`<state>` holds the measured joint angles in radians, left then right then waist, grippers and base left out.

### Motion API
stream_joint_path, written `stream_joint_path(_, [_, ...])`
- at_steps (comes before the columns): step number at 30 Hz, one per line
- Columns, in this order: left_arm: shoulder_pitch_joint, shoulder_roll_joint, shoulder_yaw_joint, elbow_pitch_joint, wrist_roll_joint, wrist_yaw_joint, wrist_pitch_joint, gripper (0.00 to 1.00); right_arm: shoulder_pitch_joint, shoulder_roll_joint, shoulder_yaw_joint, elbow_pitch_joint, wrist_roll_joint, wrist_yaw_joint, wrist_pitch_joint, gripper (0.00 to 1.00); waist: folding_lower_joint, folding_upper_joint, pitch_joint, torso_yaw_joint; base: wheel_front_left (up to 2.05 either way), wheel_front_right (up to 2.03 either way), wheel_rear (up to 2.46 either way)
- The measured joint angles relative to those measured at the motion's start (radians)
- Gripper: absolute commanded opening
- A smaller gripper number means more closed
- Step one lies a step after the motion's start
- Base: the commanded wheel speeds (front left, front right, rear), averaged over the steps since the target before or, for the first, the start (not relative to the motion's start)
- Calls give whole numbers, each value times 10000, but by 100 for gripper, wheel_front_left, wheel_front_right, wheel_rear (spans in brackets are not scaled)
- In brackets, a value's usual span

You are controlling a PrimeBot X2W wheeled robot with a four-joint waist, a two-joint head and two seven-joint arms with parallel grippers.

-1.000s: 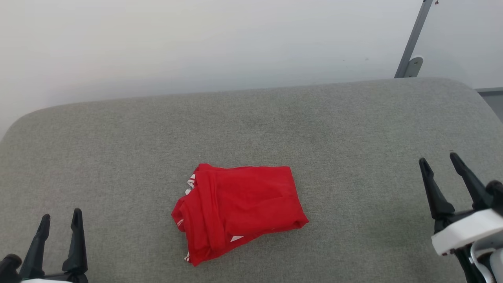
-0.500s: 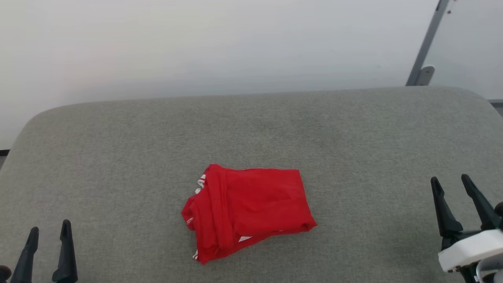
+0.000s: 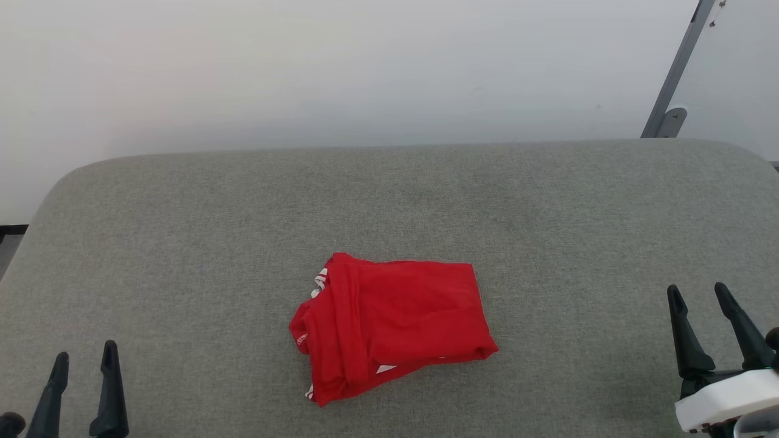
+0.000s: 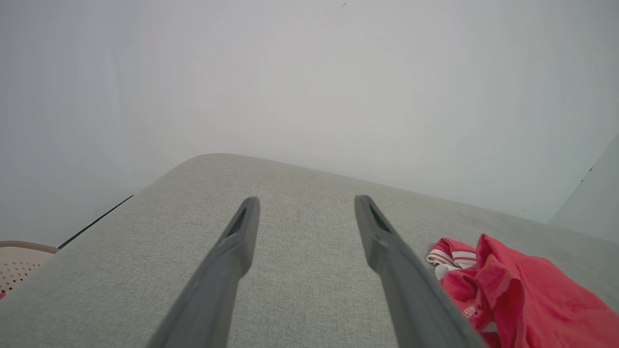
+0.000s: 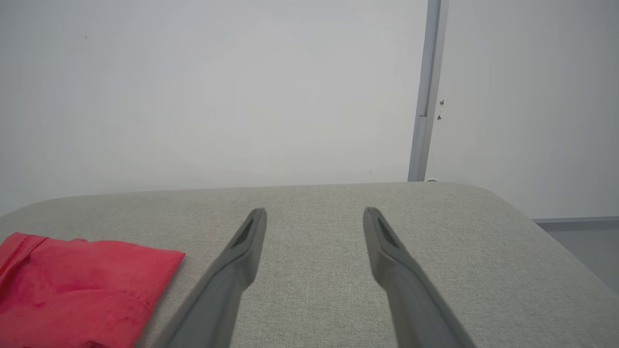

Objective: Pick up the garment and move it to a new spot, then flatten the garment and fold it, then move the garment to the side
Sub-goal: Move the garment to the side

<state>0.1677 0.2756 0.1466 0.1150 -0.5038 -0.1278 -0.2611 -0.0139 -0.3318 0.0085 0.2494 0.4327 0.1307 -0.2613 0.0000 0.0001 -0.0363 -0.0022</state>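
Right now the garment (image 3: 392, 325) lies folded into a compact red bundle on the grey fabric worktop (image 3: 548, 207), a little toward 6 o'clock from the middle of the head view. Its smoother, squarer end faces 3 o'clock. The thicker, rumpled folds sit at its 9 o'clock end, where slivers of white and a striped sleeve band (image 4: 452, 256) peep out. A small white patch also shows along its 6 o'clock edge.

The left end effector (image 3: 85, 351) sits at about 8 o'clock in the head view, well apart from the garment. Its two dark fingers are spread wide and point toward 12 o'clock, with nothing between them. In the left wrist view bare worktop shows through the gap, and the garment lies off at 4 o'clock.

The right end effector (image 3: 695, 288) sits at about 4 o'clock in the head view, also well apart from the garment. It is likewise spread open and empty, its fingers leaning slightly toward 11 o'clock. In the right wrist view the garment lies at 8 o'clock, one corner reaching toward the nearer finger without touching it.

Beyond the worktop at 12 o'clock stands a plain pale wall (image 3: 304, 73), and a grey metal post (image 3: 678, 67) slants up at 2 o'clock. A beige perforated basket (image 4: 19, 256) shows past the worktop's edge at 8 o'clock in the left wrist view.
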Motion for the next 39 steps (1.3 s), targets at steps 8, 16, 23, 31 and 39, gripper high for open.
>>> stream_joint_path(8, [-6, -10, -153, -40, -73, -2, 0, 100, -9, 6, 268, -65, -33, 0, 0, 100, 0, 0, 10, 125, 0, 0, 0])
stream_joint_path(16, [-30, 82, -299, -56, -173, -12, 0, 100, -755, -165, 1379, 284, 293, 0, 727, 100, 0, 0, 51, 511, 0, 0, 0])
stream_joint_path(23, [-125, 182, -832, 17, -290, -12, 0, 100, -1840, -562, 2811, 809, 1183, 0, 2826, 100, 0, 0, 115, 1148, 0, 0, 0])
stream_joint_path(31, [-542, 297, -1526, 127, -420, -12, 0, 100, -3029, -1287, 4067, 1202, 2347, 0, 5559, 100, 0, 0, 451, 2040, 0, 0, 0])
stream_joint_path(39, [-1075, 389, -2034, 359, -600, -12, 0, 100, -3734, -1766, 4518, 1482, 3087, 0, 7994, 100, 0, -1, 1105, 2769, 0, 0, 0])
